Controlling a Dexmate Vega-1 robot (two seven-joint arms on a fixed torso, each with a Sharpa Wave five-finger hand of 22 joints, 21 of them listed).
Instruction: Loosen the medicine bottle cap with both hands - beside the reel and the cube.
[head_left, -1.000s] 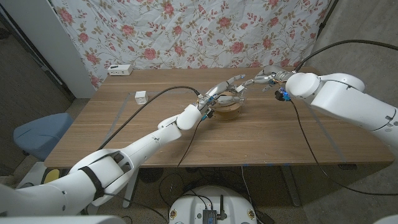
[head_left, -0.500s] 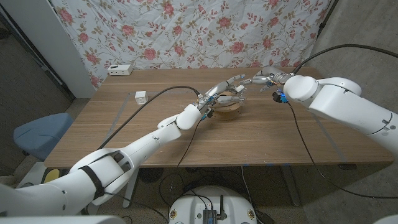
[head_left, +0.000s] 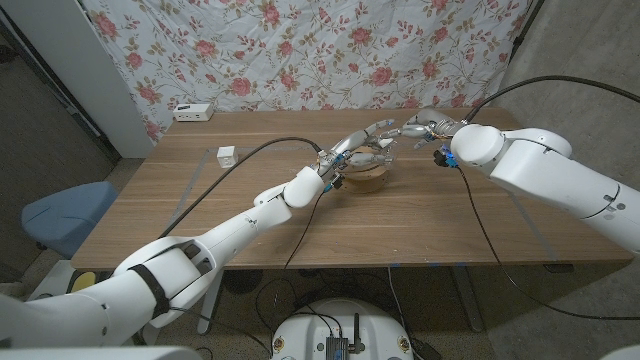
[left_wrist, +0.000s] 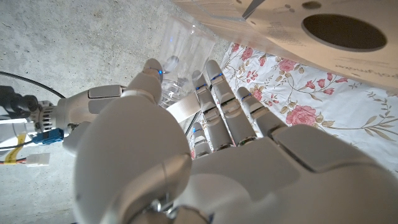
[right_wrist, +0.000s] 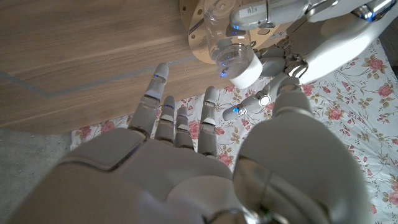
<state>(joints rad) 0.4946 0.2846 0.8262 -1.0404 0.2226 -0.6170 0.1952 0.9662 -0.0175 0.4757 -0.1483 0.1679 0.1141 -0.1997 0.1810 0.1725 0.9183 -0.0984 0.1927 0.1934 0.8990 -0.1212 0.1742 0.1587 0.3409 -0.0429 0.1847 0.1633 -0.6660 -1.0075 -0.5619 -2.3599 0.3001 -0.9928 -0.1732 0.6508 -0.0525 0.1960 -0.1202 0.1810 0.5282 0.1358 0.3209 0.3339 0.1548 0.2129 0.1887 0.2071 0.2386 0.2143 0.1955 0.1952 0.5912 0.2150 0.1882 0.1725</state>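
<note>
Over the far middle of the wooden worktop (head_left: 300, 215), the left hand (head_left: 362, 147) grasps a clear medicine bottle (right_wrist: 231, 38) above a cardboard reel (head_left: 365, 178), its fingers (left_wrist: 217, 102) wrapped around the bottle's body. The white cap (right_wrist: 244, 70) points toward the right hand (head_left: 420, 128), whose fingers (right_wrist: 163, 106) are spread and released, holding nothing, just short of the cap. A small white cube (head_left: 227, 155) sits well apart on the worktop's left side, before a floral backdrop (head_left: 320, 50).
</note>
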